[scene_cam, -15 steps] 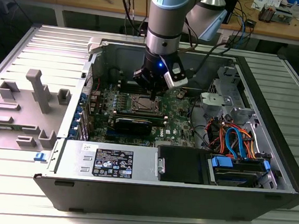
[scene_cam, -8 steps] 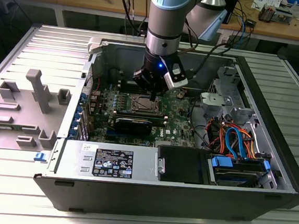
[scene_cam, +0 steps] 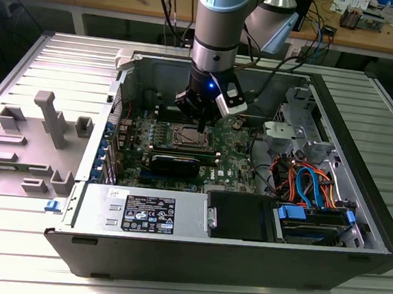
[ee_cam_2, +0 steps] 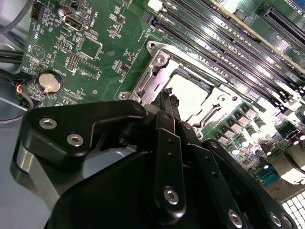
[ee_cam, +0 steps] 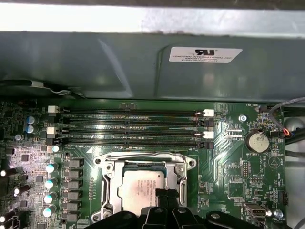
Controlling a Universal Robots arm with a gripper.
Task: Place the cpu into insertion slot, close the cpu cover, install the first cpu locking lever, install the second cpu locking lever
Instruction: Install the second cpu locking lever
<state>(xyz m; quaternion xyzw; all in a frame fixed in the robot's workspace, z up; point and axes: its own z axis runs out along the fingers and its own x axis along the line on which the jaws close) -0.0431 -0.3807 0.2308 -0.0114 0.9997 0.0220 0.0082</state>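
Green motherboard (ee_cam: 228,167) in open case — hand (ee_cam_2: 169,95) pinched together over cpu (ee_cam: 140,188).

Gripper (ee_cam_2: 170,95): in the second wrist view the black finger linkage covers the socket's 6 o'clock half; whether the fingertips touch the cpu (ee_cam_2: 188,93) cannot be determined. In the first wrist view the fingers (ee_cam: 164,196) hide the cpu (ee_cam: 138,188) at its 4 o'clock corner, and the gripper hides the insertion slot (ee_cam: 109,191) at 6 o'clock. In the exterior view the gripper (scene_cam: 200,123) masks part of the socket; locking levers too small to judge.
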